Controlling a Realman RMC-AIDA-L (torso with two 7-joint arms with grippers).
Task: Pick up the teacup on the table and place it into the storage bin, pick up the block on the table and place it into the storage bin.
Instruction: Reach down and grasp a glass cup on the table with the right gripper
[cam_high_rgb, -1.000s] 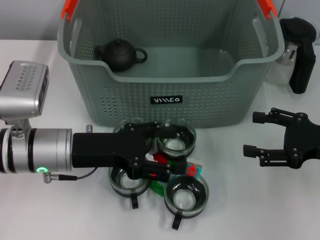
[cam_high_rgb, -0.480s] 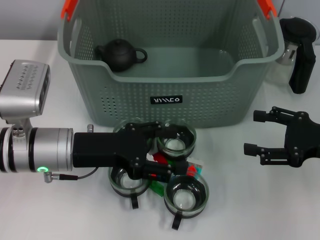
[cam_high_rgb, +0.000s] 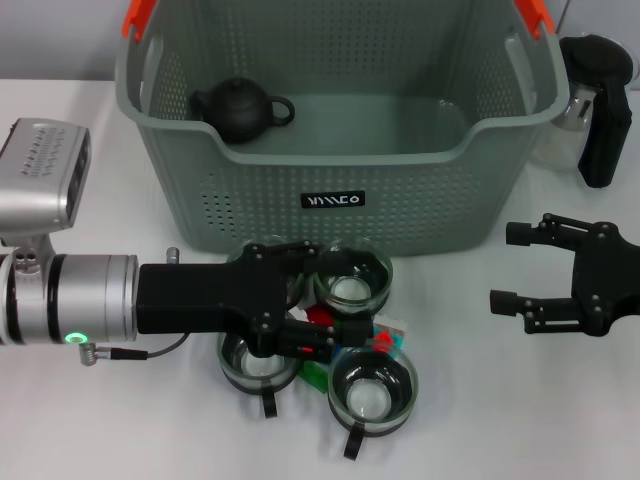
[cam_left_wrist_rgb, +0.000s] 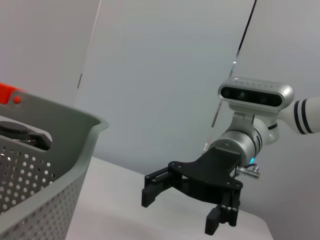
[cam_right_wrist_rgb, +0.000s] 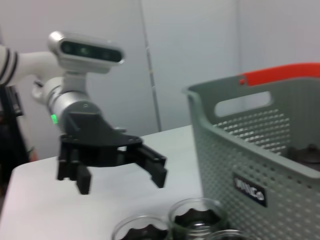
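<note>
Low in the head view's centre, the left gripper (cam_high_rgb: 320, 330) hung with fingers spread over glass teacups (cam_high_rgb: 372, 388) and coloured blocks (cam_high_rgb: 384, 339) on the white table (cam_high_rgb: 520, 400). At mid-right the right gripper (cam_high_rgb: 522, 268) sat open and idle. Behind, across the top, the storage bin (cam_high_rgb: 335, 150) held a dark teapot (cam_high_rgb: 240, 108).
</note>
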